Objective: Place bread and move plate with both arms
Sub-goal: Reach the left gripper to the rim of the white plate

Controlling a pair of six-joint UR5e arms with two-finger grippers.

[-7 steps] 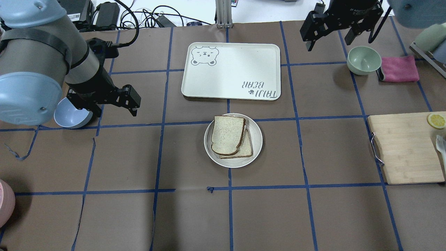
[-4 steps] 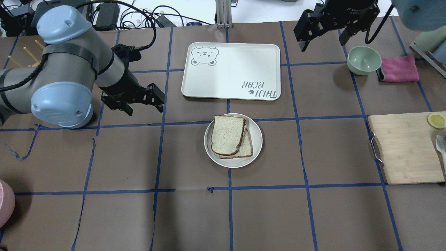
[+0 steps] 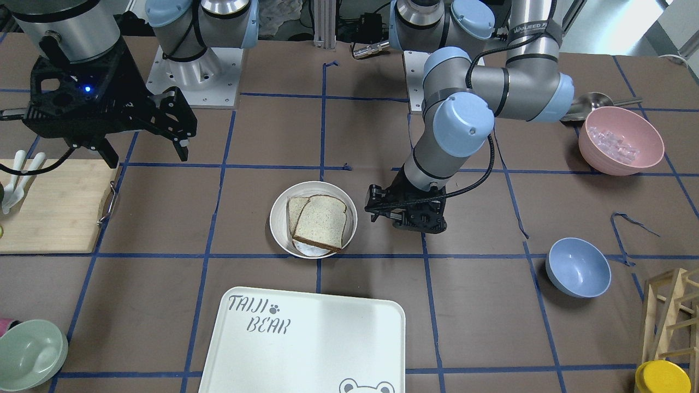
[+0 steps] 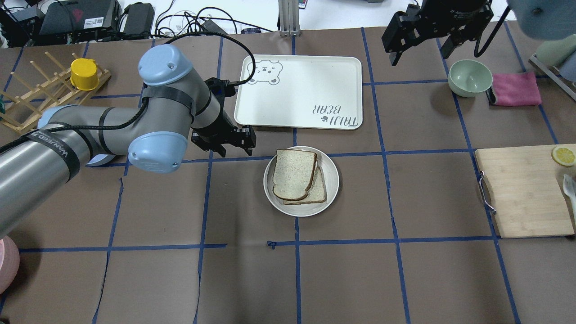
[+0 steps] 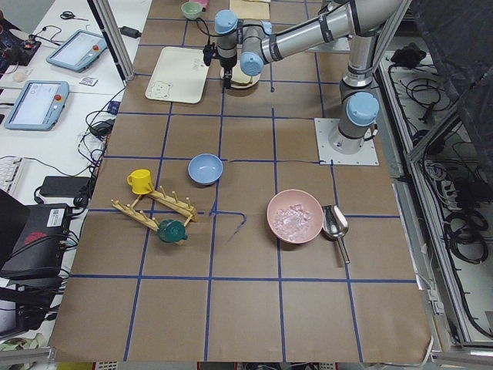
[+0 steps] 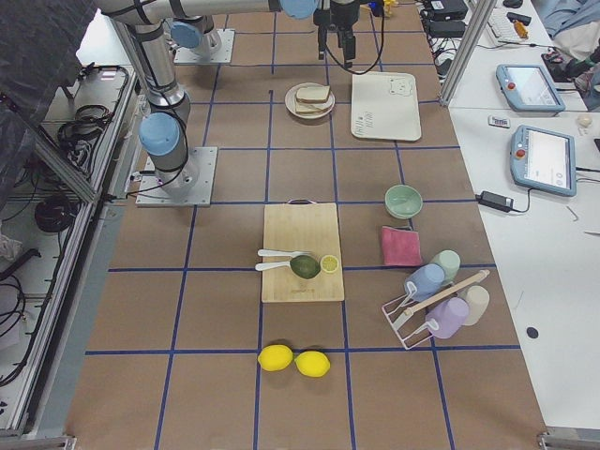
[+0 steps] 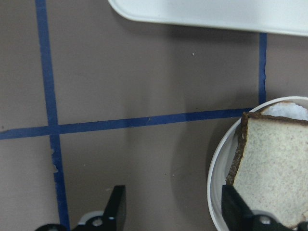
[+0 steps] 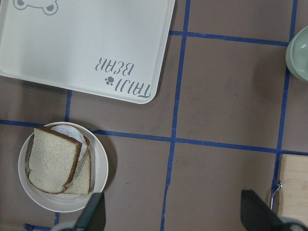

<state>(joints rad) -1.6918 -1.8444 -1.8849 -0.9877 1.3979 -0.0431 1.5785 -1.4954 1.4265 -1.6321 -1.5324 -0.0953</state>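
Observation:
The bread [image 4: 294,174], a wheat slice with a dark crust, lies on the round cream plate [image 4: 331,173] at the table's middle, on top of a smaller pale slice [image 4: 320,191]. They also show in the front view as bread [image 3: 321,221] and plate [image 3: 278,221]. My left gripper [image 4: 234,150] is open and empty, low beside the plate's left rim. In its wrist view [image 7: 175,211] one finger [image 7: 236,209] stands over the rim. My right gripper [image 4: 420,49] is open and empty, high above the far right, well away from the plate [image 8: 98,166].
The TAIJI BEAR tray [image 4: 299,92] lies just beyond the plate. A green bowl [image 4: 470,77] and pink cloth [image 4: 515,88] sit far right, a cutting board [image 4: 524,191] with a lemon slice right. A blue bowl [image 3: 578,267], pink bowl [image 3: 620,140] and wooden rack [image 4: 27,99] are on the left.
My left arm has swung right across the table, bringing its open gripper from near the blue bowl to the plate's left rim. The right gripper has barely moved.

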